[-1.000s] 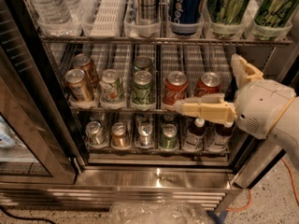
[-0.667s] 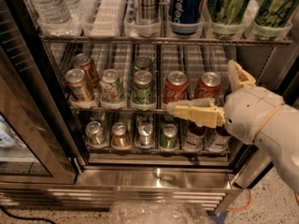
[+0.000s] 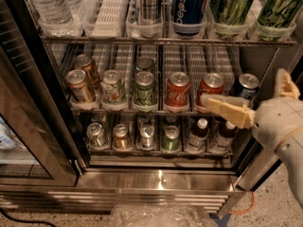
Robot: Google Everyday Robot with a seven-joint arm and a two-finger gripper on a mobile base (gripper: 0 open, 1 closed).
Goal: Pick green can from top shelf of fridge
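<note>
nearest, just crumpled plastic (image 3: 161, 215) at the bottom edge, untouched.

next, finds the gripper (image 3: 244, 88) at the right, before the middle rack (image 3: 118, 111), fingers (image 3: 226, 109) spread wide and holding nothing: one lying level, tip before the right coke can (image 3: 210, 90), the other pointing up near the fridge (image 3: 161, 178) frame. has slid right since a second ago, off the left coke can (image 3: 177, 91) marked by the tip back then, with the arm (image 3: 284, 126) drawn back toward the right edge. no gain in height, though: same level as before, well below the top shelf (image 3: 109, 39).

further in and up, places the green can (image 3: 232, 4) upright in a clear bin on the top shelf, just right of the pepsi can (image 3: 188, 8), with a twin (image 3: 280, 7) in the next bin to the right. cannot pick the meant one of the two. both well apart from the gripper, neither touched.

reads as a sideways lining-up, probably to get under the green cans' lanes, not yet a reach. leaves the whole pick undone: calls for a rise to the top shelf, then a finger on either side of one can, clear of the bin walls and of the neighbour. risks a knock on the shelf rail on the way up, given the spread fingers.
</note>
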